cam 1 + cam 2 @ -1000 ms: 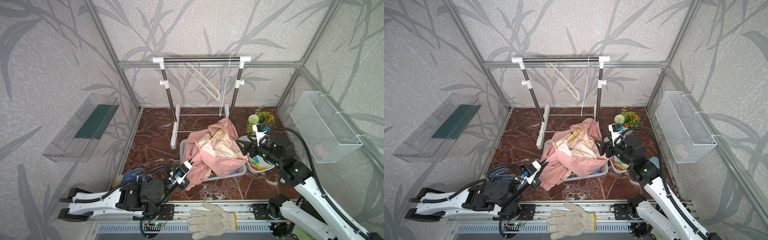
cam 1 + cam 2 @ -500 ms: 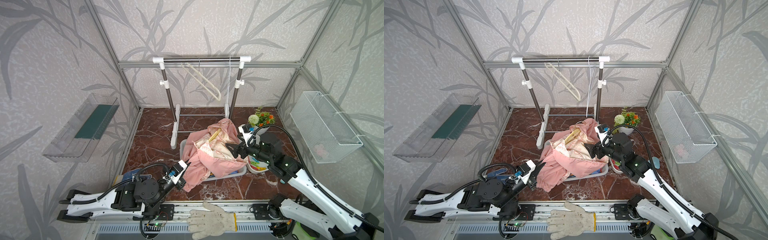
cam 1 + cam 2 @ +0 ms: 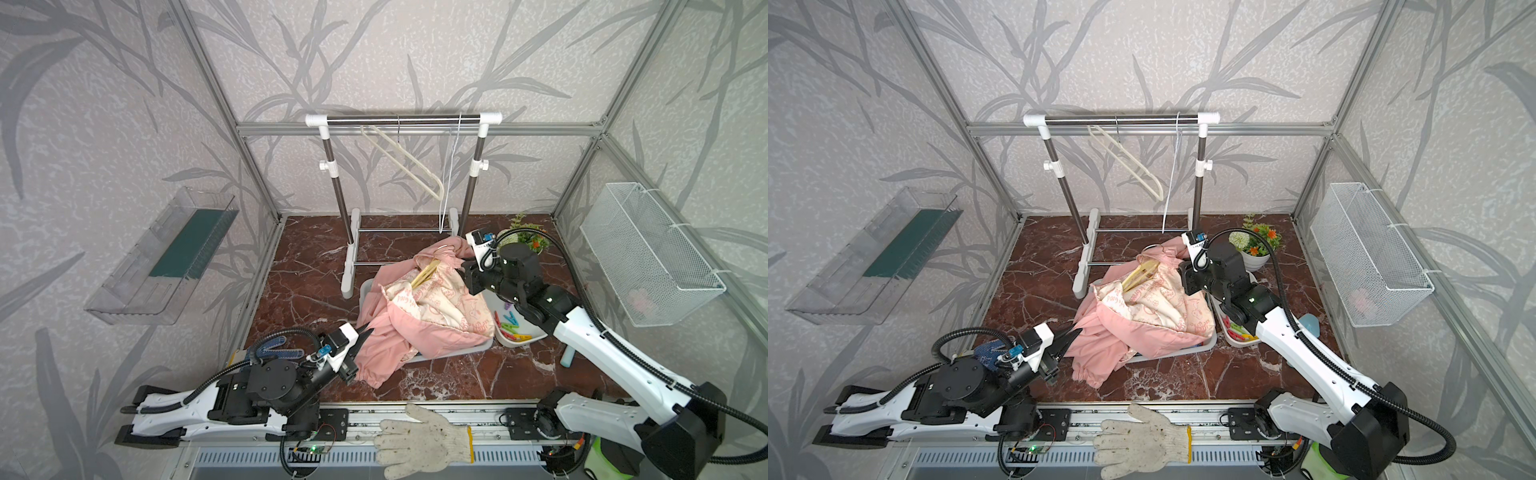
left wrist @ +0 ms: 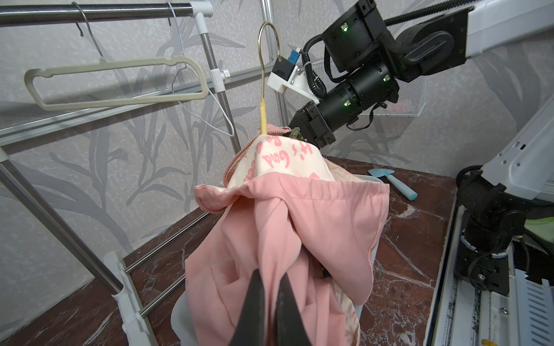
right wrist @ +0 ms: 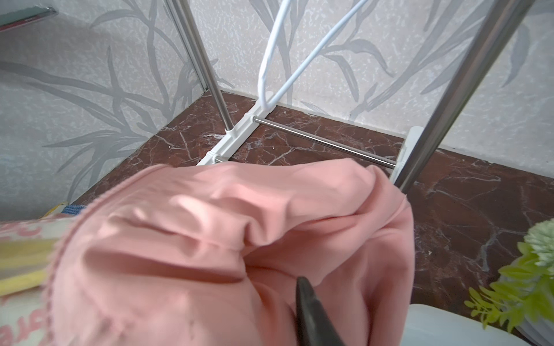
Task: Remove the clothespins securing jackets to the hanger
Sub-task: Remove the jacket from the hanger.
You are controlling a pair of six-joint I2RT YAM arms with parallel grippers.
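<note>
The pink jacket point(image 3: 419, 316) is heaped over a grey tray point(image 3: 457, 352) in front of the rack point(image 3: 399, 120). Its near hem is pinched by the left gripper point(image 4: 268, 287), jaws closed on the cloth. The right gripper point(image 3: 462, 266) is pressed into the jacket's far side; its jaws cannot be told. Loose clothespins point(image 3: 510, 325) are seen in a white dish beside the tray.

I can see only part of the right pincer point(image 3: 462, 266): its tips are buried in the pink jacket point(image 3: 419, 328). One finger point(image 5: 311, 311) shows, cut off by the frame edge.
</note>
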